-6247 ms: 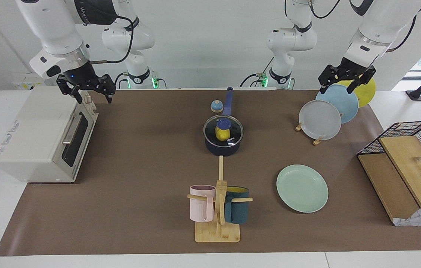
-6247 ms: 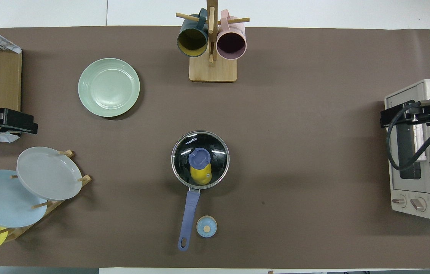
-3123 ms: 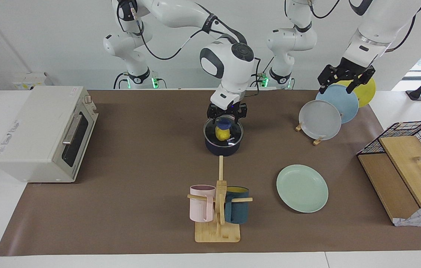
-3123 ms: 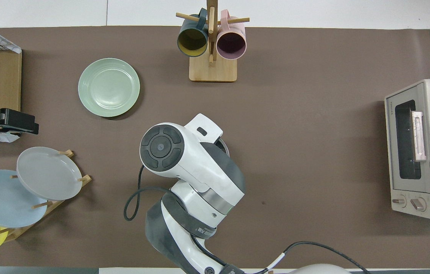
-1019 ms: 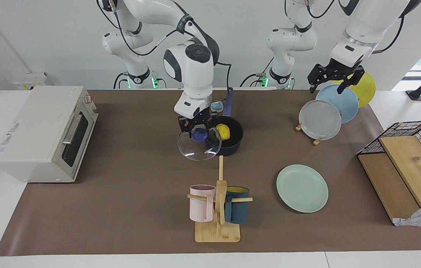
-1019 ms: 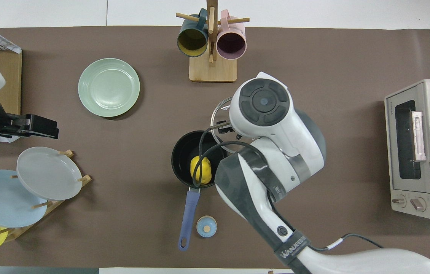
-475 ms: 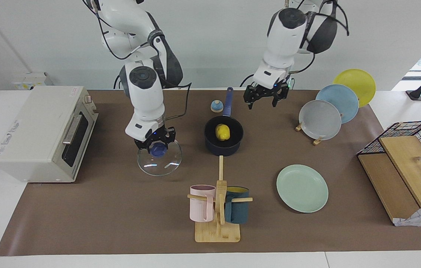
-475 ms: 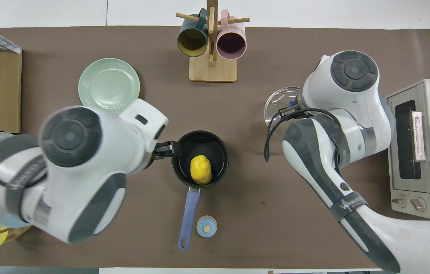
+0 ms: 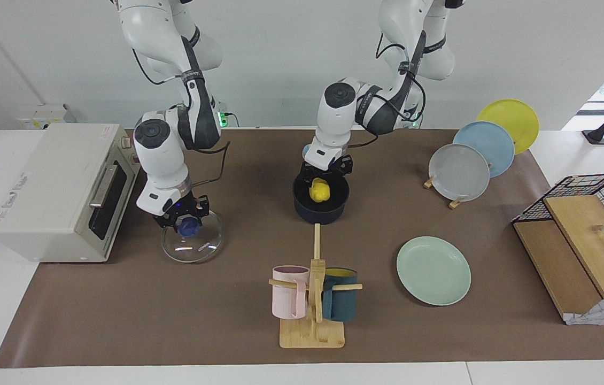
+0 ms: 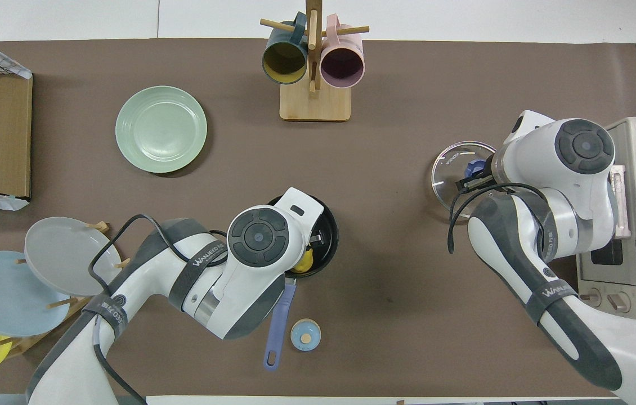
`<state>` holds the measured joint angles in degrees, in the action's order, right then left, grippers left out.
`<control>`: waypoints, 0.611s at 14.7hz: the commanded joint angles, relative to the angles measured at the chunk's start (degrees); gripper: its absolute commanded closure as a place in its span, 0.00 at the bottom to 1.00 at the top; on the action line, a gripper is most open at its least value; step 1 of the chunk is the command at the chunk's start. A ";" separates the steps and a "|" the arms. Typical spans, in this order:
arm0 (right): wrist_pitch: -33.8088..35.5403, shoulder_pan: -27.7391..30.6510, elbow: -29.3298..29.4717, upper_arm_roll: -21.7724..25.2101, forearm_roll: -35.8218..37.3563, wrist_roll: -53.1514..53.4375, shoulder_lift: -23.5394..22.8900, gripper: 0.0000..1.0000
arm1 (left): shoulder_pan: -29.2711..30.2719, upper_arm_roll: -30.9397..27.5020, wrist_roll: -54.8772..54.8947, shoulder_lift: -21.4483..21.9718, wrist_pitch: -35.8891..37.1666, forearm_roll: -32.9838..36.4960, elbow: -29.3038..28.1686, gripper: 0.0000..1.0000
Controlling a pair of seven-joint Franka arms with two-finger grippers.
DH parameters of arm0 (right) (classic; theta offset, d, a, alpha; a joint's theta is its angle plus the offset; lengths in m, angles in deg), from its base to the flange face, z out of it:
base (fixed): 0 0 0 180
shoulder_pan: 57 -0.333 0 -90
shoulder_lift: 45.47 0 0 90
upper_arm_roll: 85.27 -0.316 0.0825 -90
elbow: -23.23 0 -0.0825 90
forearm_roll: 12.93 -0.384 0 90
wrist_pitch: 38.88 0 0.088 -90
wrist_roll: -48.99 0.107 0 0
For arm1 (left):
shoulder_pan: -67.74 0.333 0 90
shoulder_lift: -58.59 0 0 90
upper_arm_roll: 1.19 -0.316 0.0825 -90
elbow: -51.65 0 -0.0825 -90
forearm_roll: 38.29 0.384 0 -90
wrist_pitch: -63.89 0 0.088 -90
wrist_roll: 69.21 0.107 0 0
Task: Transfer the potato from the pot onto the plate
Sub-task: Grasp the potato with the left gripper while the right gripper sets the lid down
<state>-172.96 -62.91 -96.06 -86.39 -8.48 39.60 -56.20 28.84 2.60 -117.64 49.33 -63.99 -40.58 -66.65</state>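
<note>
The yellow potato (image 9: 319, 190) lies in the dark navy pot (image 9: 320, 206) at the middle of the mat. My left gripper (image 9: 326, 174) hangs open just above the potato, at the pot's rim. In the overhead view the left arm covers most of the pot (image 10: 327, 236), leaving a sliver of the potato (image 10: 306, 262) and the blue handle (image 10: 276, 326) showing. The empty mint-green plate (image 9: 433, 270) lies farther from the robots, toward the left arm's end. My right gripper (image 9: 185, 219) is shut on the blue knob of the glass lid (image 9: 192, 243), low over the mat beside the toaster oven.
A toaster oven (image 9: 61, 192) stands at the right arm's end. A mug rack (image 9: 312, 299) stands farther out than the pot. A rack with grey, blue and yellow plates (image 9: 459, 171) and a wire basket (image 9: 585, 214) stand at the left arm's end. A small blue knob-like thing (image 10: 305, 334) lies by the pot handle.
The left arm has swung in and come down onto the pot. The right gripper has carried the lid lower and closer to the toaster oven.
</note>
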 commanded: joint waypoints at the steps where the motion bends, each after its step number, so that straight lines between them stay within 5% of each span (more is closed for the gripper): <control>1: -3.28 1.60 -3.66 -0.81 -0.41 -0.72 1.59 0.78 | -2.22 -1.24 -0.87 -0.48 -1.84 -0.62 -1.32 0.00; 2: -3.20 1.69 -3.75 -0.81 -0.41 -0.54 1.59 0.64 | -2.49 -1.24 -0.87 -1.19 -2.63 -0.62 -1.32 0.00; 4: -3.20 1.60 -3.67 -0.90 -0.41 -0.36 1.50 0.05 | -3.11 -1.24 -0.79 -2.43 -2.99 -0.53 -1.32 0.00; 7: 0.21 1.34 -0.43 -0.90 -0.41 -0.28 2.02 0.00 | -3.20 -1.24 -0.52 -2.52 -2.46 -0.53 -1.32 0.00; 9: 10.10 0.90 7.19 -0.90 -0.41 1.55 2.03 0.00 | -3.81 -1.24 -0.61 -2.87 -2.64 -0.53 -1.32 0.00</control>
<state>-170.88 -62.53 -95.01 -86.54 -8.48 39.85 -54.97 26.73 2.48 -117.79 46.47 -65.85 -40.58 -67.19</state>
